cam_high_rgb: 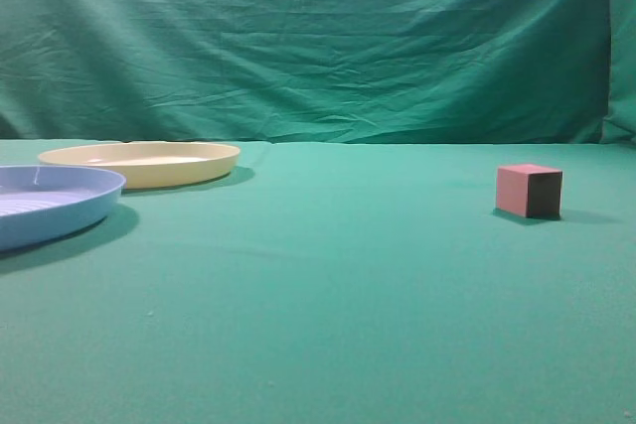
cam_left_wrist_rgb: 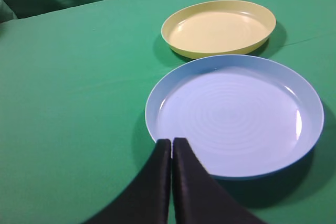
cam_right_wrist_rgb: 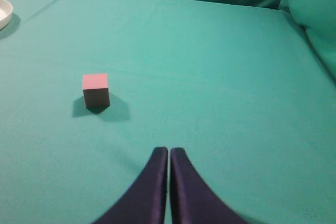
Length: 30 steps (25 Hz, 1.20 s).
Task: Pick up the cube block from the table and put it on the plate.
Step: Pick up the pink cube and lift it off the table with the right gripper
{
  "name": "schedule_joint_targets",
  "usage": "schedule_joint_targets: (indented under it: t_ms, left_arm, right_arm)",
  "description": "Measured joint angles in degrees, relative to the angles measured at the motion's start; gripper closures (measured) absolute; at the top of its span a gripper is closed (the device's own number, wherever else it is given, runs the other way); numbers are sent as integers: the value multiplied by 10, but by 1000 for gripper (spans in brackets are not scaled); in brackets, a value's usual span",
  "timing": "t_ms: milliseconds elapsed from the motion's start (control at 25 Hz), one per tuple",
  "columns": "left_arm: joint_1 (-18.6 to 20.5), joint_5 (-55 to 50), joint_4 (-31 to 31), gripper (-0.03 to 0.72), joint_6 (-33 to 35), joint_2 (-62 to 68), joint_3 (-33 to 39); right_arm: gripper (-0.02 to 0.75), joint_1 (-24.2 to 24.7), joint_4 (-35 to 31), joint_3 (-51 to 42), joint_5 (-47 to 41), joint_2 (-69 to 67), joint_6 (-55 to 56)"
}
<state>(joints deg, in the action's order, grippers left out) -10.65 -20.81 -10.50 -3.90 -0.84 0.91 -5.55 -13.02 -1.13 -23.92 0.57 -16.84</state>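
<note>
The pinkish-red cube block [cam_high_rgb: 529, 191] sits on the green table [cam_high_rgb: 328, 285] at the right; in the right wrist view it [cam_right_wrist_rgb: 95, 88] lies ahead and to the left of my right gripper [cam_right_wrist_rgb: 169, 151], which is shut and empty. The pale yellow plate [cam_high_rgb: 141, 162] stands at the far left; in the left wrist view it [cam_left_wrist_rgb: 219, 28] lies beyond the blue plate. My left gripper [cam_left_wrist_rgb: 171, 142] is shut and empty, its tips over the near rim of the blue plate. Neither gripper shows in the exterior view.
A light blue ridged plate [cam_high_rgb: 50, 204] stands at the left front, next to the yellow plate; it also shows in the left wrist view [cam_left_wrist_rgb: 236, 114]. A green cloth backdrop [cam_high_rgb: 318, 37] hangs behind the table. A cloth fold [cam_right_wrist_rgb: 315, 14] rises at the right.
</note>
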Motion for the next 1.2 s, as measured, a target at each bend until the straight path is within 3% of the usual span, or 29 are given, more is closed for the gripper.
schedule_joint_targets:
  t_ms: [720,840,920,1120,1200]
  left_arm:
    - [0,0,0,688,0,0,0]
    - [0,0,0,688,0,0,0]
    - [0,0,0,688,0,0,0]
    - [0,0,0,688,0,0,0]
    - [0,0,0,688,0,0,0]
  right_arm:
    - [738,0,7,-1,4,0,0]
    - [738,0,24,-4,46,0,1]
    - [738,0,16,-4,74,0,1]
    - [738,0,-108,-4,271,0,17]
    - [738,-6,-115,7,222,0,21]
